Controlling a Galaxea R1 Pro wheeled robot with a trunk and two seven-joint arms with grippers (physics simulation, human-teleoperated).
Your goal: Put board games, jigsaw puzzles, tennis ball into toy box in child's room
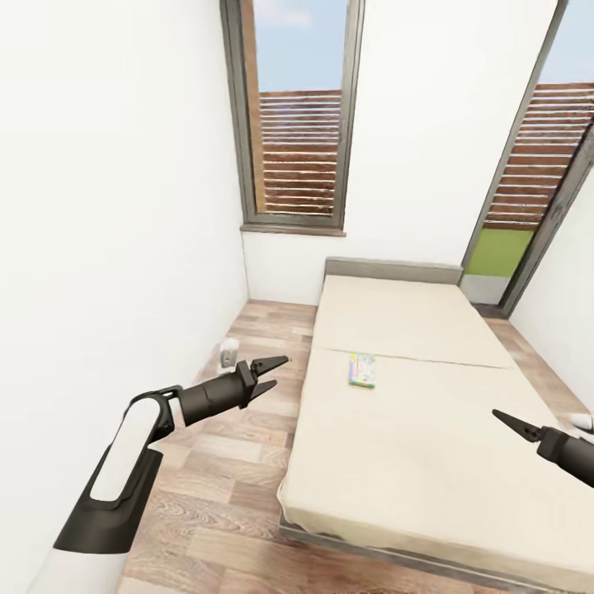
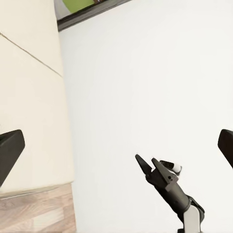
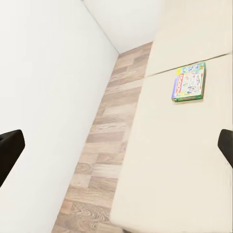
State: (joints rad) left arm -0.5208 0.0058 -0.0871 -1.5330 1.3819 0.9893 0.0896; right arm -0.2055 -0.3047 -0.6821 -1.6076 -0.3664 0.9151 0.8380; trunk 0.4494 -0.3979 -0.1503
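Grippers, left (image 1: 276, 375) and right (image 1: 505, 421), are hovering empty with jaws parted, since the board game (image 1: 362, 370) is lying ahead between them on the bed (image 1: 396, 462), out of reach.

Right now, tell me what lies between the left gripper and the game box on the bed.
Head view: between the left gripper and the game box lie only wood floor and bare mattress; nothing else sits in that stretch.

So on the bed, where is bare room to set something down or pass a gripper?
The cream mattress is bare almost everywhere: the near half toward its foot, and the far part up to the grey headboard. Only the flat white-green game box sits mid-bed, by the seam. The wood-plank floor strip beside the white wall is narrow.
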